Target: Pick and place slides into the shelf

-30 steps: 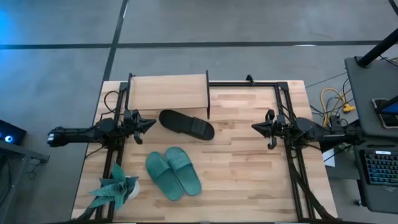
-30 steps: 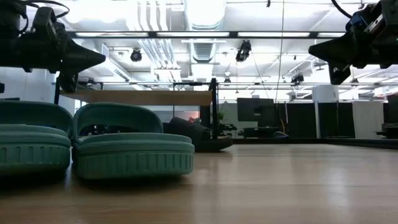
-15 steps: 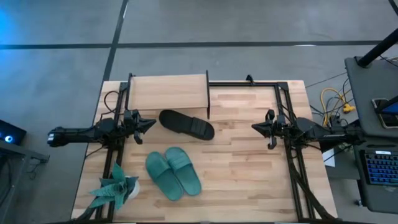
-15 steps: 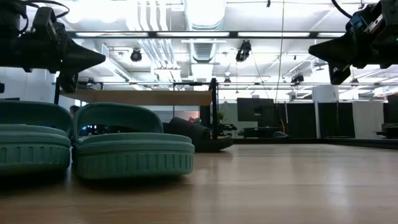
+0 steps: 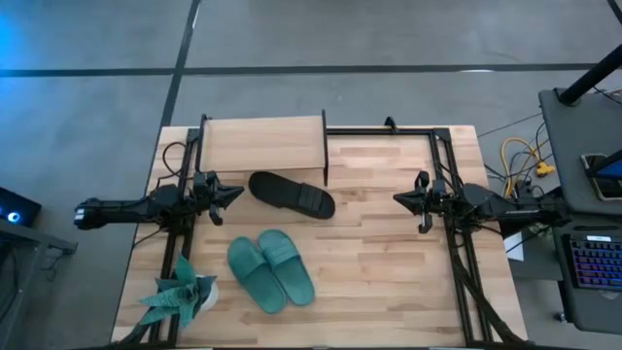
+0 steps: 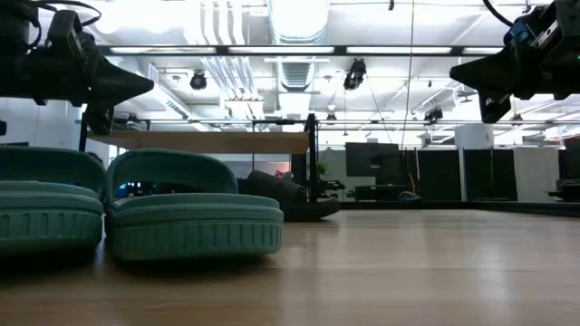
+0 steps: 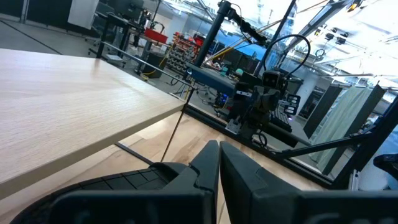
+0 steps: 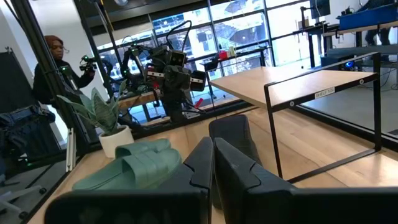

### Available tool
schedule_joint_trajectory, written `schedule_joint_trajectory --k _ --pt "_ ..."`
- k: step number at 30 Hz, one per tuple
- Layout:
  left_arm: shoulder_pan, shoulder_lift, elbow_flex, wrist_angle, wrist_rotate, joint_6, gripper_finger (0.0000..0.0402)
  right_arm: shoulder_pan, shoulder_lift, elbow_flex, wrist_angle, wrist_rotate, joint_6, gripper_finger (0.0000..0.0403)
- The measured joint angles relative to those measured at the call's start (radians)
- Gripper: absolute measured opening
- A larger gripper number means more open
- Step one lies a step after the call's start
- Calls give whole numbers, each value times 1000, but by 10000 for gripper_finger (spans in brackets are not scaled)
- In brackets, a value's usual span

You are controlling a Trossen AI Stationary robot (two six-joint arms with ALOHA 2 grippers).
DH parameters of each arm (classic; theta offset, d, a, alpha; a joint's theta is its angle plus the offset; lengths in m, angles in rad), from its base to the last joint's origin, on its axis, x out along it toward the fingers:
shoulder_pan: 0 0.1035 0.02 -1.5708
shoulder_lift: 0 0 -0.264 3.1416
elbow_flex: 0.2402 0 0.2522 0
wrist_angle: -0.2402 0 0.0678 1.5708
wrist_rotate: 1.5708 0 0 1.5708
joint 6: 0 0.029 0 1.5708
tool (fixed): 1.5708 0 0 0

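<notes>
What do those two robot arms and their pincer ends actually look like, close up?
Both arms are dark, nearly black, slim jointed tubes with cables running alongside. The left gripper and the right gripper each end in two flat, wedge-shaped black fingers tapering to a point. Yellow and white cables lie beside the right arm's base.

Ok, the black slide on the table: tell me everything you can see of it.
The black slide is a single matte black open-toe sandal with a wide strap, looking like moulded foam or rubber. It lies flat and sole-down on the table, angled across the boards, just in front of the shelf near its right legs. Neither gripper touches it; it sits apart from the teal pair. In the low view it shows dark and low behind them. No second black slide shows.
</notes>
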Motion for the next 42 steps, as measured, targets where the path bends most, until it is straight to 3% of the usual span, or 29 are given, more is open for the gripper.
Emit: schedule_joint_trajectory --k 42 --pt "0 0 0 0 0 0 0 0 0 0 12 0 0 9"
